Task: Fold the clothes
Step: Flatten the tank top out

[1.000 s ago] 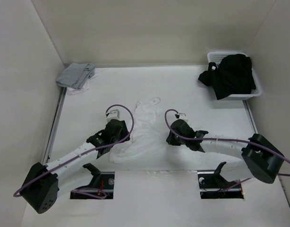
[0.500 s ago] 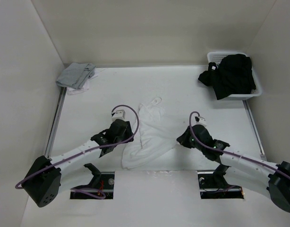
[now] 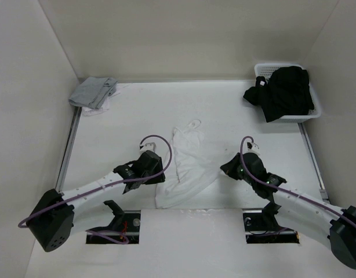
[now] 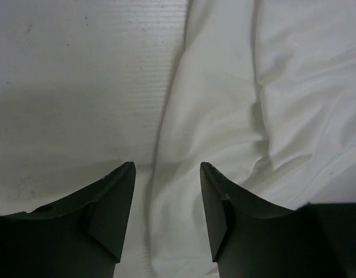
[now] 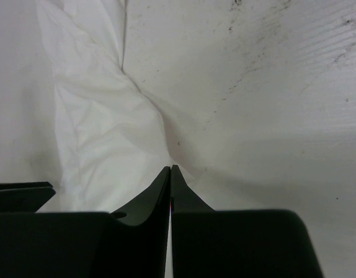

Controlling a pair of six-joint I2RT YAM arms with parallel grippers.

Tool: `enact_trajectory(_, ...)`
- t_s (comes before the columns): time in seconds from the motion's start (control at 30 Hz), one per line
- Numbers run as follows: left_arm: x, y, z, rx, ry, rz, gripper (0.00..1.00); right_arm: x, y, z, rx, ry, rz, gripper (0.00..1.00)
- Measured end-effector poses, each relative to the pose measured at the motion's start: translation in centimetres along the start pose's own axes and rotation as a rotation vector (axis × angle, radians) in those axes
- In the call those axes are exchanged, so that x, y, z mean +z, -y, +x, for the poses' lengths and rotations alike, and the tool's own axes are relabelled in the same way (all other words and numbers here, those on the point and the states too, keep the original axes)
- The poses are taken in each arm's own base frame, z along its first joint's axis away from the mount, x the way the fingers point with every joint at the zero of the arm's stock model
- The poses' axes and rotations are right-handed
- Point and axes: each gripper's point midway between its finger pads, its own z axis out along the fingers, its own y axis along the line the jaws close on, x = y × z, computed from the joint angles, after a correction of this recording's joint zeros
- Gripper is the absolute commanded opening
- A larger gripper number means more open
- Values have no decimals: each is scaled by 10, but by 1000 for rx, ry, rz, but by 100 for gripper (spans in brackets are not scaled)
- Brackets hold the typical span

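The clothes (image 3: 186,168), a thin white camisole, lie crumpled at the table's middle with the strap loops (image 3: 192,123) pointing away from the arms. My left gripper (image 3: 159,174) is at the garment's left edge. In the left wrist view it (image 4: 167,168) stands open just above the white fabric (image 4: 271,87), with the cloth's left edge running between its fingers. My right gripper (image 3: 226,169) is at the garment's right edge. In the right wrist view it (image 5: 170,168) is shut, and the cloth (image 5: 91,127) narrows to a point that runs into its tips.
A white basket (image 3: 260,69) at the back right holds a black garment pile (image 3: 285,92). A grey folded cloth (image 3: 94,91) lies at the back left. White walls close in three sides. Two floor cutouts (image 3: 121,223) sit by the arm bases.
The right gripper has drawn back to the right and shut at the garment's right edge. The whole garment has shifted right with it. The left gripper followed rightward, staying open.
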Motion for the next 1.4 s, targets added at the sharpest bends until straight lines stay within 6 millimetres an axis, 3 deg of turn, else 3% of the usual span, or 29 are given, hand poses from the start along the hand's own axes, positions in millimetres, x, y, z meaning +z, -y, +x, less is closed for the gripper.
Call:
enact_trajectory(0.07, 7, 0, 7, 4, -30, -8, 37, -1, -3, -2, -1, 7, -15, 4)
enact_trajectory(0.2, 18, 13, 11, 24, -44, 22, 7, -2, -7, -3, -4, 12, -29, 4)
enact_trajectory(0.33, 18, 14, 0, 28, -28, 21, 3, 0, -9, -4, -8, 15, -37, 4)
enact_trajectory(0.43, -2, 17, -38, 18, 65, 17, 5, 1, -12, -5, -23, 12, -41, 4)
enact_trajectory(0.57, -57, 38, -115, 0, 268, 66, 9, 0, -20, -8, -30, 21, -64, 4)
enact_trajectory(0.67, -71, 46, -139, 3, 332, 72, 10, 0, -21, -9, -30, 26, -72, 4)
enact_trajectory(0.73, -57, 42, -134, 22, 298, 35, 10, 1, -21, -7, -29, 23, -74, 4)
enact_trajectory(0.93, 15, 25, -103, 58, 120, -101, 7, 1, -22, -5, -28, 22, -84, 4)
enact_trajectory(1.0, 21, 26, -103, 55, 119, -102, 6, 0, -22, -5, -29, 23, -87, 4)
enact_trajectory(1.1, 9, 31, -114, 47, 160, -80, 4, -2, -25, -8, -29, 32, -101, 4)
enact_trajectory(1.2, -26, 33, -129, 31, 243, -47, 10, -4, -30, -7, -36, 33, -118, 4)
enact_trajectory(1.3, -59, 33, -139, 24, 320, -11, 32, -5, -32, -4, -46, 24, -127, 4)
enact_trajectory(1.4, -60, 35, -138, 40, 328, -2, 47, -6, -34, 0, -58, 15, -135, 4)
